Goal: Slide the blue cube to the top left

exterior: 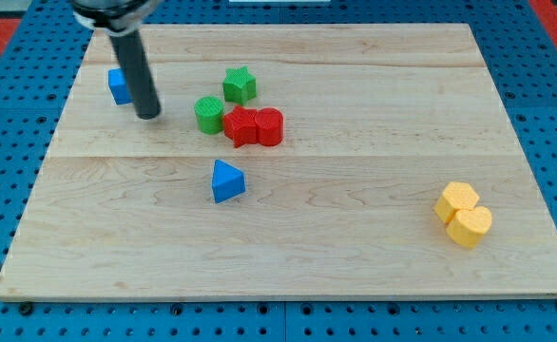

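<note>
The blue cube (pixel 119 86) sits in the upper left of the frame, near the board's (pixel 355 256) left edge, partly hidden behind the rod. The tip (pixel 148 116) rests just right of it and slightly lower; there are no fingers to open or close. An off-centre push could spin the cube or send it over the edge.

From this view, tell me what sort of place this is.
Likely a robotics lab bench: a pale wooden board on blue perforated pegboard, small coloured plastic blocks, and my tip beside the blue cube.
</note>
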Action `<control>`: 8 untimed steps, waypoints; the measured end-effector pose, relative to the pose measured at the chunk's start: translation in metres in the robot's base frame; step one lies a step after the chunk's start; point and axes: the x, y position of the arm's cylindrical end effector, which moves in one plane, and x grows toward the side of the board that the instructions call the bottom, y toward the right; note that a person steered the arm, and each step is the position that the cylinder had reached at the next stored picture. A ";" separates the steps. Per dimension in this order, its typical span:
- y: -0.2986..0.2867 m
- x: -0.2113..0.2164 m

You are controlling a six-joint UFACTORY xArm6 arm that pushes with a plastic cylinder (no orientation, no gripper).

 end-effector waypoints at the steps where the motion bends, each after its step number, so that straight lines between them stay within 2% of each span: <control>1: 0.002 -0.005; 3: 0.002 0.001; 4: -0.021 0.001; 6: -0.023 -0.032; 7: -0.016 -0.077; 8: 0.007 -0.060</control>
